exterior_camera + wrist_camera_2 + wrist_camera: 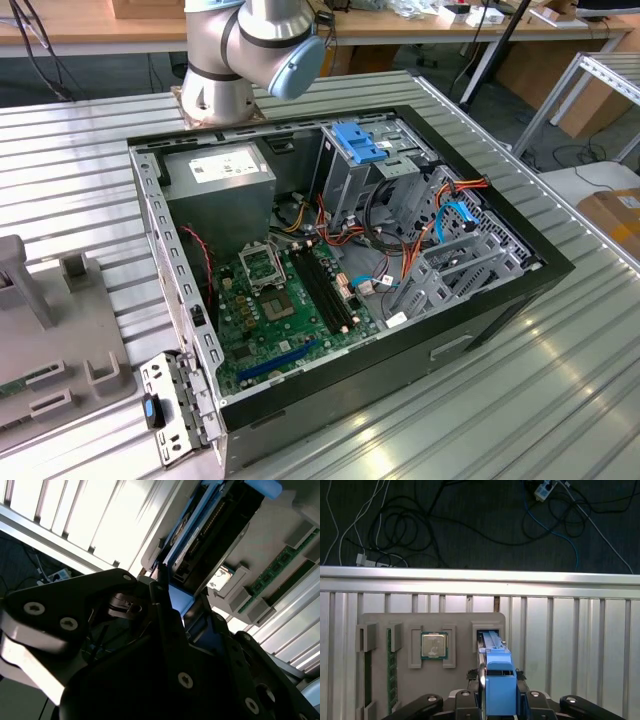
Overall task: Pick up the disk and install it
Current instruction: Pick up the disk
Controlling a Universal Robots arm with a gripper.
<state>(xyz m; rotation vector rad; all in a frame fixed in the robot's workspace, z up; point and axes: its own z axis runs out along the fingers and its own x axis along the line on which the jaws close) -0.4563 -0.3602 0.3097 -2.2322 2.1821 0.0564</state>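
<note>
In the first wrist view the disk (pixel 496 677) stands on edge, its bright blue carrier rail facing the camera, one end still in a slot of the grey holder tray (pixel 380 620). My gripper (pixel 495 676) is shut on the disk, with a black finger (pixel 471 676) pressed against each flank. The second wrist view shows the disk (pixel 210 525) from its edge, blue rail and dark connector side visible, rising out of the black gripper body. In the exterior view the open computer case (pixel 500 300) lies on the slatted metal table, with the grey drive cage and its blue bracket (pixel 355 145) at the far side.
A processor chip (pixel 434 645) and memory sticks (pixel 391 670) sit in other slots of the holder tray. Beyond the table edge (pixel 480 572) cables lie on a dark floor. Inside the case are the power-supply box (pixel 225 180), the green motherboard (pixel 280 300) and loose wires (pixel 400 250).
</note>
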